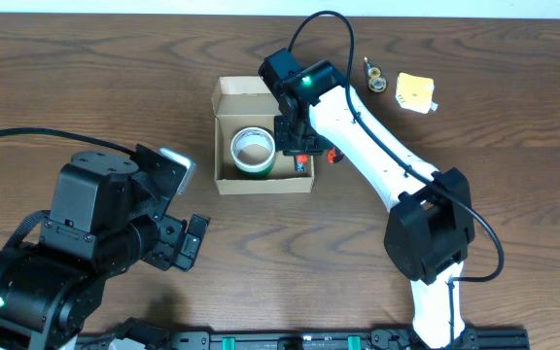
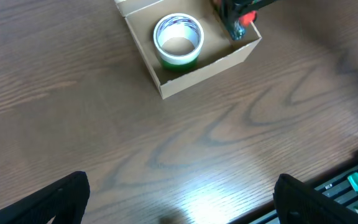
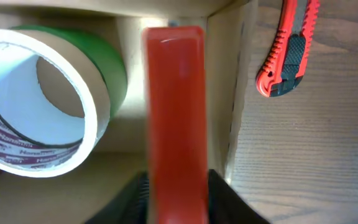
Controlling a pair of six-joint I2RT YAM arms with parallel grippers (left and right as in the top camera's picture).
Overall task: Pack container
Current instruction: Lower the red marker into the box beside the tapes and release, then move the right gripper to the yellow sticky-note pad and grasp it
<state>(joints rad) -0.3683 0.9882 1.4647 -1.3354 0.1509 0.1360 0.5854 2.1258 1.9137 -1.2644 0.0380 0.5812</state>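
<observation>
The container, a small tan cardboard box (image 1: 261,185) with its lid flap open at the back, sits mid-table. A green tape roll (image 1: 253,151) with a white core lies in its left half. My right gripper (image 1: 299,146) reaches into the box's right half, opening around a flat red object (image 3: 174,106) standing upright next to the tape roll (image 3: 39,118), close to the box wall (image 3: 219,93). My left gripper (image 1: 188,238) is open and empty over bare table, near the front left. In the left wrist view the box (image 2: 204,68) and the tape roll (image 2: 178,40) lie far ahead of the fingers (image 2: 179,199).
A red and black utility knife (image 3: 288,50) lies on the table just outside the box's right wall and also shows in the overhead view (image 1: 331,156). A yellow item (image 1: 416,92) and a small metal piece (image 1: 375,78) lie at the back right. The table's front edge is near the left gripper.
</observation>
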